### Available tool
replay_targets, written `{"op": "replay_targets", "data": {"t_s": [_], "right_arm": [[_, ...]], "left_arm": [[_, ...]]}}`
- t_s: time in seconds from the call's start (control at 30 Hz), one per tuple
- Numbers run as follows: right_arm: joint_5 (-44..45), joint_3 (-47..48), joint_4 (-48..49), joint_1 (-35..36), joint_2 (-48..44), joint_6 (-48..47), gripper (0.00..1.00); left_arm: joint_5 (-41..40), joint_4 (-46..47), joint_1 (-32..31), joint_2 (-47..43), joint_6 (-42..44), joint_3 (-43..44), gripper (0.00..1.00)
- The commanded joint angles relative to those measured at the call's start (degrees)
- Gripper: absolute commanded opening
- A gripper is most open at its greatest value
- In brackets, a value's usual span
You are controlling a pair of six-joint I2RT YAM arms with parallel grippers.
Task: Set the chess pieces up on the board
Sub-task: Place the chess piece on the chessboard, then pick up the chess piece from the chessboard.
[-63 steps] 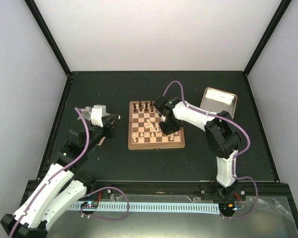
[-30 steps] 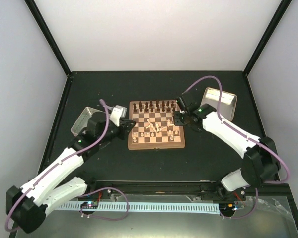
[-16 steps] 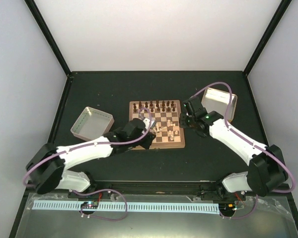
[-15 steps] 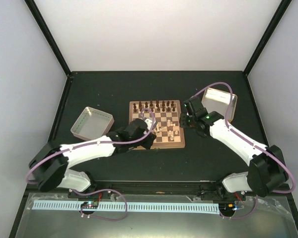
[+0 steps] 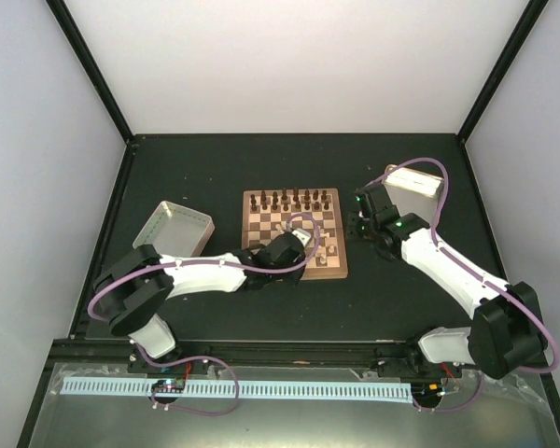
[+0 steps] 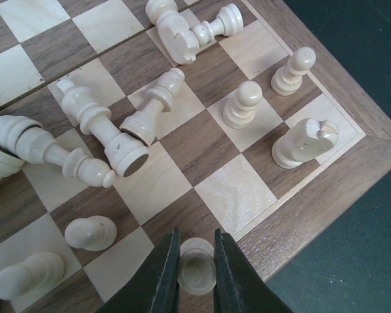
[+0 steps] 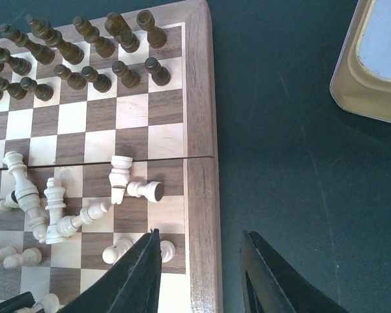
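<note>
**Pinching a pale piece at the board's edge**

Grips, with the left claw (image 6: 196, 244) drawn narrow, one small pale piece (image 6: 197, 274) of smooth turned wood, round-topped, between two dark tapering fingers (image 6: 163, 277). Hangs at the outermost squares of the board (image 6: 326, 195), just inside its rim. Cannot tell from above whether the piece touches the wood.

Shows flat matte checks of dark brown and light tan with visible grain, framed by a brown wooden rim with a mitred corner to the claw's right.

Faces, just ahead and to the left, a loose heap of toppled pale pieces (image 6: 107, 134): glossy cream, slender-necked, round-based, lying across several squares and touching one another. Finds three more standing upright ahead and to the right, each on its own square.

Keeps the right claw (image 7: 201, 244) wide, with nothing between its dark curved fingers. Straddles the board's side rim, one finger over the squares and the other over the dark matte table (image 7: 280, 163).

Looks ahead and left onto two rows of upright dark pieces (image 7: 85, 59), small, brown and knobbed. Sees ahead and right a cream tray (image 7: 352, 91) with a rounded corner and a pale bluish floor, well apart from the board.

Leaves a second shallow tray (image 5: 173, 229) well apart from the left claw, beside its arm.
</note>
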Motion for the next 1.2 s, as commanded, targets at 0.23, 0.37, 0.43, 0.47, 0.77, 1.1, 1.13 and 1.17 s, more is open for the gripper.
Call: {"op": "replay_targets", "data": {"t_s": [0.23, 0.37, 0.43, 0.47, 0.77, 1.1, 1.13, 1.17], "right_arm": [[-1.1, -0.4, 1.7, -1.1, -1.3, -0.3, 0.36], [-1.6, -0.5, 1.8, -1.1, -1.7, 0.0, 0.36], [-1.8, -0.7, 1.7, -1.1, -2.0, 0.1, 0.36], [-1.8, -0.8, 1.7, -1.1, -2.0, 0.2, 0.36], [-0.9, -1.3, 1.9, -1.2, -2.6, 0.8, 0.36], [-0.3, -1.7, 2.2, -1.3, -3.1, 0.6, 0.36], [-0.2, -1.7, 2.2, -1.3, -3.1, 0.5, 0.36], [-0.1, -1.7, 2.1, -1.3, -3.1, 0.5, 0.36]], "left_arm": [[-1.3, -0.6, -1.7, 2.2, 0.4, 4.4, 0.37], [0.9, -10.7, -1.4, 2.5, -2.5, 10.0, 0.45], [2.2, -16.2, -1.4, 2.4, -4.3, 12.0, 0.47], [3.1, -18.4, -1.2, 2.4, -5.1, 12.9, 0.48], [6.7, -30.6, 0.1, 4.7, -9.4, 17.6, 0.48], [9.8, -28.9, 1.6, 8.4, -7.1, 20.7, 0.39], [9.7, -29.0, 1.7, 8.9, -7.0, 21.2, 0.38], [9.6, -29.0, 1.8, 9.4, -6.9, 21.6, 0.38]]}}
